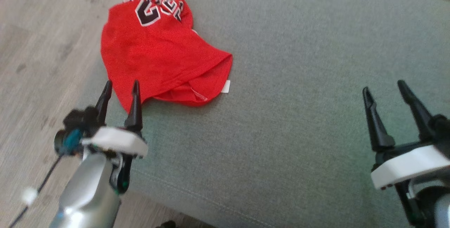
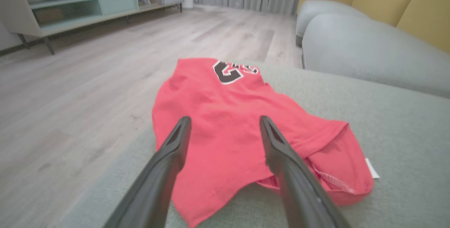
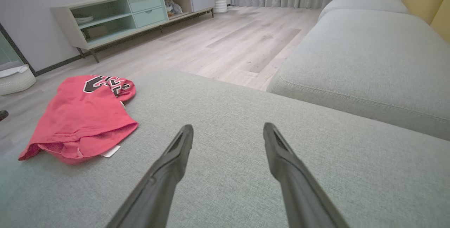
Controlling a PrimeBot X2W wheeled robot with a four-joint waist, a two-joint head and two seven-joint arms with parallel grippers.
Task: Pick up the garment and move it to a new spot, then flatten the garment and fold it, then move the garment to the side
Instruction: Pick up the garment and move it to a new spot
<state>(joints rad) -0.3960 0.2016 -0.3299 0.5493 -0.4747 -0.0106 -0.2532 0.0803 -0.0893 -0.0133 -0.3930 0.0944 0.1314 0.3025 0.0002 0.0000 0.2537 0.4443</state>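
The garment (image 1: 158, 49) is a red jersey with black and white lettering, lying crumpled near the left edge of a grey-green cushion (image 1: 299, 80). A white tag sticks out at its hem. My left gripper (image 1: 121, 86) hovers open just in front of the garment's near edge, nothing between its fingers. In the left wrist view the garment (image 2: 228, 115) lies straight ahead beyond the left gripper (image 2: 225, 122). My right gripper (image 1: 383, 87) stands open over bare cushion far to the right. The right wrist view has the garment (image 3: 81, 115) off to the left of the right gripper (image 3: 228, 129).
Pale wood floor (image 1: 42, 45) lies left of the cushion. A second grey seat (image 3: 369, 45) with yellow back cushions (image 2: 386, 3) stands beyond. A low cabinet (image 3: 133, 13) lines the far wall, with a white basket (image 3: 14, 78) near it.
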